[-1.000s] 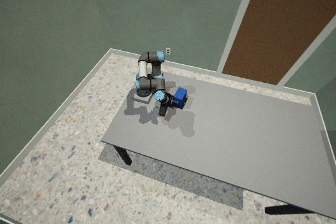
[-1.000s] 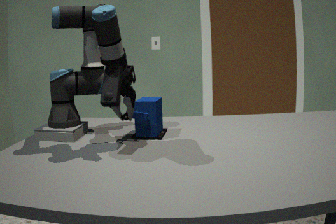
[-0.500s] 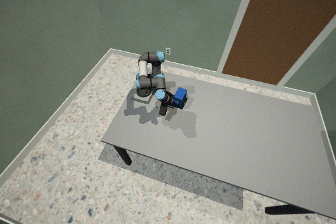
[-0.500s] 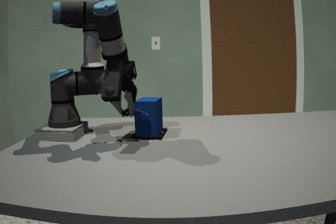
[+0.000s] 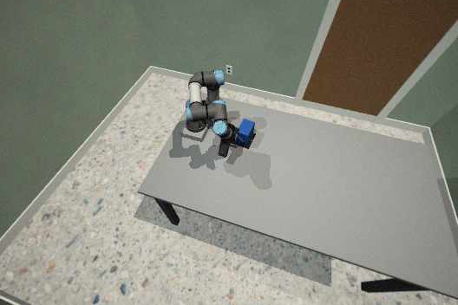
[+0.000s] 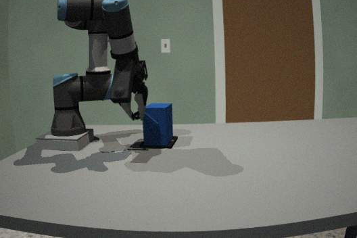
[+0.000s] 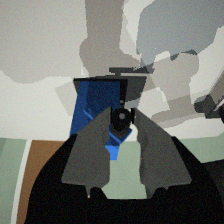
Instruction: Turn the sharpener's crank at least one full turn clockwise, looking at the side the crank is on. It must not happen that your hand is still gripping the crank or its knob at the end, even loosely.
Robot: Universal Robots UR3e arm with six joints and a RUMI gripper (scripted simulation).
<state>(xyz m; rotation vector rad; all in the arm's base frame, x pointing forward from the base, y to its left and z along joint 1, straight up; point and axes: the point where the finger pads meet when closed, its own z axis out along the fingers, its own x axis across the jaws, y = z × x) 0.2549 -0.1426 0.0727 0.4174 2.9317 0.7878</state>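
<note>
The blue box-shaped sharpener (image 6: 157,124) stands on a dark base plate on the grey table, close to the arm's base; it also shows in the top view (image 5: 245,133) and in the wrist view (image 7: 100,107). Its crank is on the side facing the arm. The crank's small dark round knob (image 7: 120,120) sits between my two grey fingers. My gripper (image 6: 136,115) is shut on this knob, at about mid height of the sharpener's left side; it also shows in the wrist view (image 7: 121,121). The crank arm is thin and mostly hidden by the fingers.
The arm's base (image 6: 64,132) stands on a low plinth left of the sharpener. The grey table stretches far to the right and front. A brown door (image 6: 267,44) and a green wall are behind.
</note>
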